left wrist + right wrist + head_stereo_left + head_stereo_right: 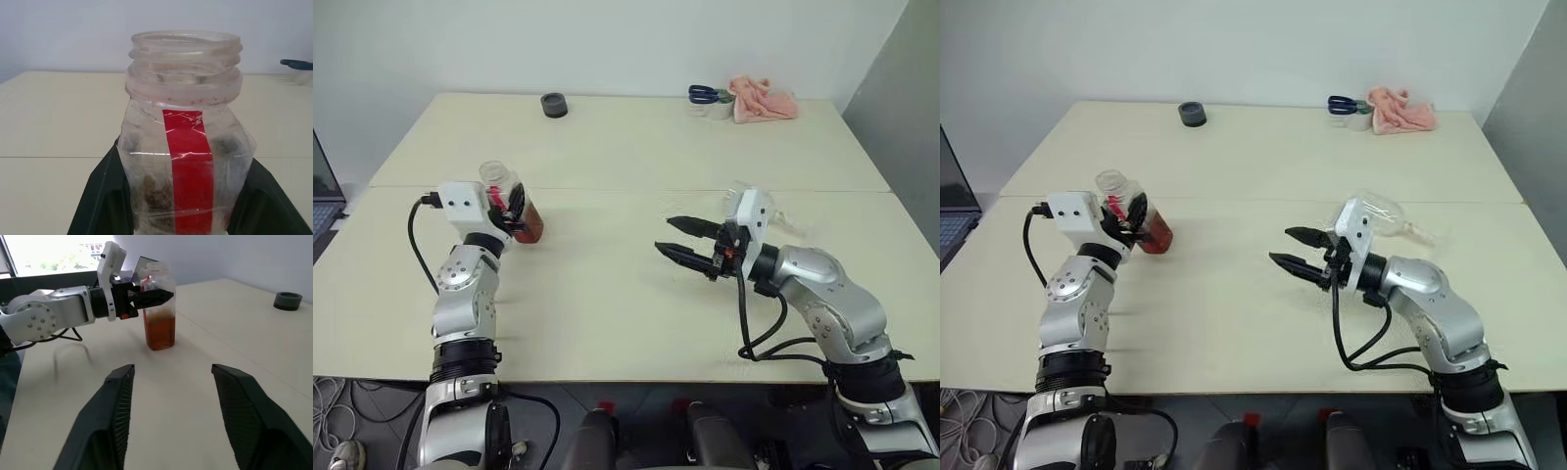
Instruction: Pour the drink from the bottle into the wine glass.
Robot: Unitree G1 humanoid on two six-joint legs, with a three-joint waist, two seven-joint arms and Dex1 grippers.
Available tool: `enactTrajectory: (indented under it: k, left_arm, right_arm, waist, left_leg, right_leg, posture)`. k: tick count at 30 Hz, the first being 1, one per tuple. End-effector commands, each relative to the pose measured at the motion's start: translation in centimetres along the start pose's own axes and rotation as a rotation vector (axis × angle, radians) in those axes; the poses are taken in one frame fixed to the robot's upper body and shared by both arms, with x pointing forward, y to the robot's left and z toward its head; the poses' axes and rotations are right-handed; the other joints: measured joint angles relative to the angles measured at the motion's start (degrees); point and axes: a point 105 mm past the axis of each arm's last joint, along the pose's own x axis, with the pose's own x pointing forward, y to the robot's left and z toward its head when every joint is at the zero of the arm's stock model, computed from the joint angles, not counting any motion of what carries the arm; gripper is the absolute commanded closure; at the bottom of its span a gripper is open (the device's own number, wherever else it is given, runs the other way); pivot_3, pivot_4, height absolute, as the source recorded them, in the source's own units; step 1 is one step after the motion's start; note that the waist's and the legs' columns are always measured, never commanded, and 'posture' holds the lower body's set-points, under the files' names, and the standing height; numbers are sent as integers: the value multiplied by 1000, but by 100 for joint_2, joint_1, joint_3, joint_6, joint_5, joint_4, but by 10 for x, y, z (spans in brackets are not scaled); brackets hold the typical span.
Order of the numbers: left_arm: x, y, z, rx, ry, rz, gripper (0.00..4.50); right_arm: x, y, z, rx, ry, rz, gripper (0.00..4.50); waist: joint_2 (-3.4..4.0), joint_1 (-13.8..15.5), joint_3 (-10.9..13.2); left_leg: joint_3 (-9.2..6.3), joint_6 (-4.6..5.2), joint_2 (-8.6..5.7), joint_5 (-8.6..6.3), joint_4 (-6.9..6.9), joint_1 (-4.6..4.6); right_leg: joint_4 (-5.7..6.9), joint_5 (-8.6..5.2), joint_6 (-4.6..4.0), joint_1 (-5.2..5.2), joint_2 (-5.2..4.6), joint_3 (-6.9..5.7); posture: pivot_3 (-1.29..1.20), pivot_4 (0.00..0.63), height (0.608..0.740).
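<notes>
Plastic bottle (514, 210) in left gripper (513, 217)

The bottle (186, 147) is clear, scuffed plastic with a glossy red label strip. The table (636, 147) looks matt and smooth. Far right lies a soft pink cloth (762, 101).

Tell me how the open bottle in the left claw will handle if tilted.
The bottle has no cap, so the drink would likely spill if tipped fast. Its clear wall looks thin and creased, so it probably flexes under the left claw. Only the bottom holds liquid, so it's probably light.
</notes>
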Motion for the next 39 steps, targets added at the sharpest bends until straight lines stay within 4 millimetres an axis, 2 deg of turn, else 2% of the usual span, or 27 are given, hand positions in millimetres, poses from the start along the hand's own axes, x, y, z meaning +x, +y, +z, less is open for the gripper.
enactTrajectory:
  k: [1,3,17,25,33,39]
  left_arm:
    - [1,7,20,19,-71,7,2695]
    - [0,7,18,17,-67,7,2695]
    - [-3,11,7,32,-29,26,2695]
    - [-8,14,2,28,-16,40,91]
    - [-20,15,-11,29,33,75,16]
    - [-55,-2,-34,-3,131,47,16]
  right_arm:
    - [-2,4,5,-17,-15,-7,679]
    - [-1,9,4,-24,-5,-1,48]
    - [2,13,4,-21,-5,-4,48]
    - [3,10,6,-33,-9,-5,0]
    - [3,10,4,-22,-10,-11,0]
    - [-9,7,-9,-7,42,-60,0]
  waist:
    - [0,-1,0]
    - [0,-2,0]
    - [-1,-2,-1]
    - [-1,-2,-1]
    - [-1,-7,-1]
    - [-2,-1,-2]
  left_leg:
    - [-1,0,1,0,0,0]
    - [-2,0,1,0,-1,0]
    - [-1,0,1,0,0,1]
    - [-3,0,1,0,0,1]
    - [-2,0,1,0,0,1]
    - [-11,0,3,-1,-1,1]
  right_leg:
    - [0,0,0,0,1,-1]
    - [1,0,0,0,2,-1]
    - [1,0,0,0,1,-1]
    - [1,0,0,0,1,-2]
    - [2,0,0,1,1,-1]
    - [2,0,0,1,-8,3]
  posture:
    - [0,150,740]
    - [0,150,740]
    - [0,150,740]
    - [0,150,740]
    - [0,150,740]
    - [0,150,740]
